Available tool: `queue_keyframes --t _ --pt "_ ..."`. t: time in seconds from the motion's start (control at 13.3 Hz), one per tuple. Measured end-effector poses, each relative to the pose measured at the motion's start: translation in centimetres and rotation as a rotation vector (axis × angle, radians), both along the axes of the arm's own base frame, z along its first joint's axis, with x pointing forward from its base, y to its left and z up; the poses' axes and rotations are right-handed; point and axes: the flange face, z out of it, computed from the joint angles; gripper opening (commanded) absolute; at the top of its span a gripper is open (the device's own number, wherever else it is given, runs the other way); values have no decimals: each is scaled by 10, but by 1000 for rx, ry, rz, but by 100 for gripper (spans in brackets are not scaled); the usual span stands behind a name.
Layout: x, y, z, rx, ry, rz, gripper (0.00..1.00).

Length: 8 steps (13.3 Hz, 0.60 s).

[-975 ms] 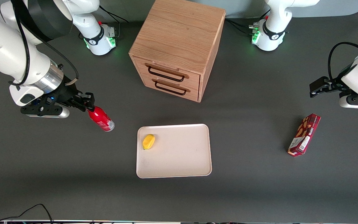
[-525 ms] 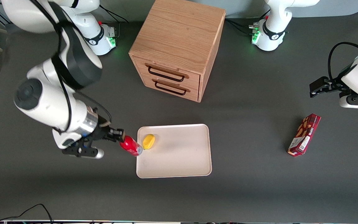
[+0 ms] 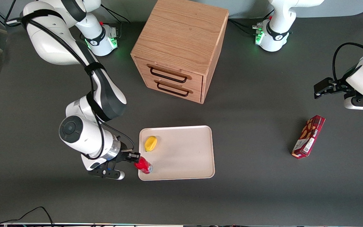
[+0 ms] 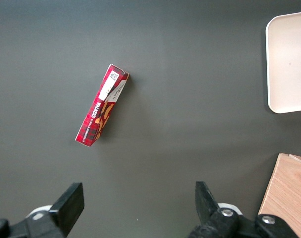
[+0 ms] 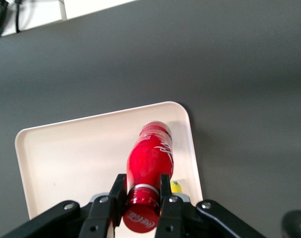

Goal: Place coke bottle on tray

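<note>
Here, gripper clamped on the capped neck of the coke bottle, jaws closed either side of the cap. Bottle tilted, base-down over the tray, above the corner nearest the working arm, likely not yet resting there. Gripped high, presumably to leave the base free for setting down. Small yellow object lying on the tray close by.

We see a bright red coke bottle w/ white script, cream-white tray, yellow lump, dark grey counter, black gripper fingers, dark red patterned snack box.
</note>
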Motion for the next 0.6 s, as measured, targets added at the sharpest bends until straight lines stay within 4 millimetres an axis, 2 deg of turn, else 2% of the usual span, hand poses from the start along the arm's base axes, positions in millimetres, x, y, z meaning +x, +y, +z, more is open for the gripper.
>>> queue_keyframes --t 0.3,0.38,0.45,0.53,0.6 --pt "3 3 -15 12 -14 -19 0" --pt "3 3 -18 12 -13 -21 32" --pt "3 3 -20 12 -10 -21 52" --pt "3 3 -20 12 -10 -21 80" --pt "4 3 -20 13 -14 -23 92"
